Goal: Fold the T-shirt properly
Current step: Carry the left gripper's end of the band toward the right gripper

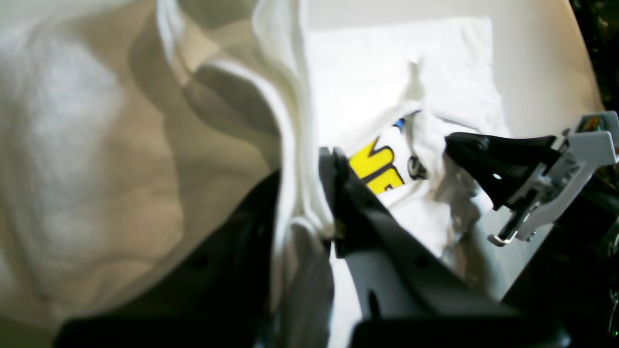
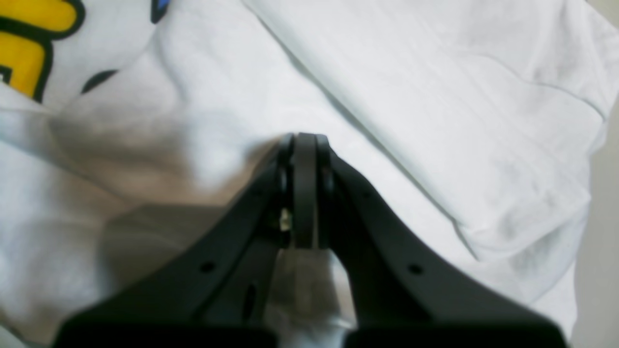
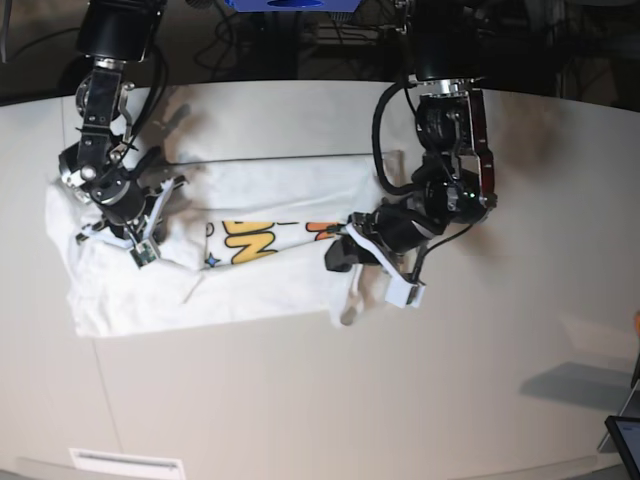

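Clamped fingers (image 2: 304,145) of the right gripper (image 2: 304,140) press flat together at their tips in the right wrist view, with the tips buried in a pucker of white cloth; whether any fabric sits between them cannot be told. Just beyond those tips the shirt (image 2: 387,96) spreads out, a folded flap with its edge running diagonally toward the lower right, and part of the yellow, black-outlined print showing at the upper left corner.

On the left gripper (image 1: 309,183), seen from the left wrist camera, one black finger (image 1: 338,193) pinches a hanging fold of the shirt (image 1: 290,145) against the other, which is mostly lost in blur and shadow. Cloth drapes down from the grip, close to the lens on the left. Farther off, the rest of the shirt lies on the table (image 1: 541,72), a yellow letter of the print visible in a crease. The right gripper (image 1: 483,154) shows there too, black-tipped on a grey bracket, down at the cloth.

From the base camera the shirt (image 3: 250,290) lies crosswise on the table (image 3: 400,400), rumpled, with the print (image 3: 255,240) showing in a band between folded-over white panels. The right gripper (image 3: 140,250) sits at its left end, the left gripper (image 3: 345,250) at its right edge, where a bit of cloth is lifted.
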Available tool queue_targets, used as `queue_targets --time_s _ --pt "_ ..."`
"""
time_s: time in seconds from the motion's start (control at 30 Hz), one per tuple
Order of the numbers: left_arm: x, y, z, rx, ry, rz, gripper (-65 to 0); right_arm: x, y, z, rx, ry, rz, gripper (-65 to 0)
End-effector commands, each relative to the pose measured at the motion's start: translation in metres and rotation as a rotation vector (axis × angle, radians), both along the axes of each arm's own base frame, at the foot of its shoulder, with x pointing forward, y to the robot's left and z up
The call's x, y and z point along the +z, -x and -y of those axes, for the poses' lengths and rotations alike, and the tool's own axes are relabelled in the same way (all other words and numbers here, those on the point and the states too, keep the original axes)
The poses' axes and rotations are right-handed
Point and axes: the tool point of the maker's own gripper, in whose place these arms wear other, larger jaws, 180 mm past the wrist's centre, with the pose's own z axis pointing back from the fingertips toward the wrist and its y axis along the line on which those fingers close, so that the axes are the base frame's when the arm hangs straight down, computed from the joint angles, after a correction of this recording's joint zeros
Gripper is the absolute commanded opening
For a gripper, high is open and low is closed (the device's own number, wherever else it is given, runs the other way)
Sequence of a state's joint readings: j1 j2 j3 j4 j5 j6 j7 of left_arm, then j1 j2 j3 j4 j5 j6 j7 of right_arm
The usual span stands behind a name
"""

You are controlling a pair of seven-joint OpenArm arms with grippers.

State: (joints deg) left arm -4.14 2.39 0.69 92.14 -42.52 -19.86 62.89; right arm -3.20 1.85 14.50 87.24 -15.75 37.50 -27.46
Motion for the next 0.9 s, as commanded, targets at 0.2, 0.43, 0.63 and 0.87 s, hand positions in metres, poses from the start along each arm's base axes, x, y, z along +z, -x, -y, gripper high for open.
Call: queue_targets --time_s 0.2,0.43,0.63,0.87 --pt "0.006 -0.011 0.035 -0.009 0.07 0.035 -65.0 -0.006 0.007 0.004 0.009 0.035 -0.047 -63.4" --pt "0.0 -0.016 0.047 -0.015 0.094 0.009 -65.0 -0.007 0.008 0.004 0.009 0.034 -0.048 -63.4" --pt "0.009 -0.024 0.054 -0.021 0.109 0.028 -65.0 -0.006 0.007 0.004 0.009 0.035 -0.047 -63.4" --pt "-0.005 -0.024 0.069 -0.056 0.11 -0.022 -65.0 -0.006 0.007 0.004 0.009 0.035 -0.047 -63.4"
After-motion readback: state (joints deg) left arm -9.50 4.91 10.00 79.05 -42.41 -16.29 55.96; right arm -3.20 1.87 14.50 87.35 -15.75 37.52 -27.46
